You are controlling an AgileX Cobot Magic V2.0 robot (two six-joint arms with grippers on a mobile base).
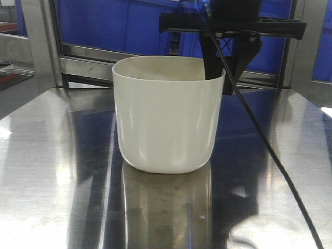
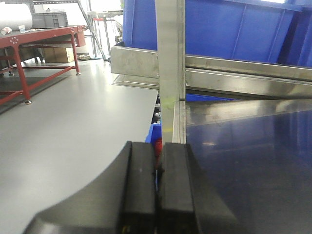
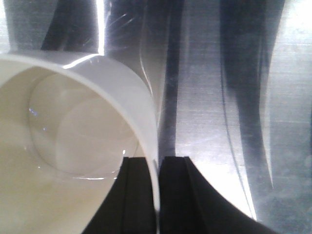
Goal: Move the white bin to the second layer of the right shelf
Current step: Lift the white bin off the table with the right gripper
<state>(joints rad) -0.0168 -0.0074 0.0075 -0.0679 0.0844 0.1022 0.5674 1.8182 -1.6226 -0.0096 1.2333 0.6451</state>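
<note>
Slipping is what I am worrying about: the white bin is sitting upright on the shiny steel tabletop, and my right gripper is pinching just a thin bit of its rim, one finger inside and one outside. I am guessing that if I am lifting it by that one side only, the smooth wall could be sliding out of my pinch or the bin could be tipping and bumping the blue crates behind it. My left gripper is squeezed shut on nothing by the table's edge, so it is not helping.
</note>
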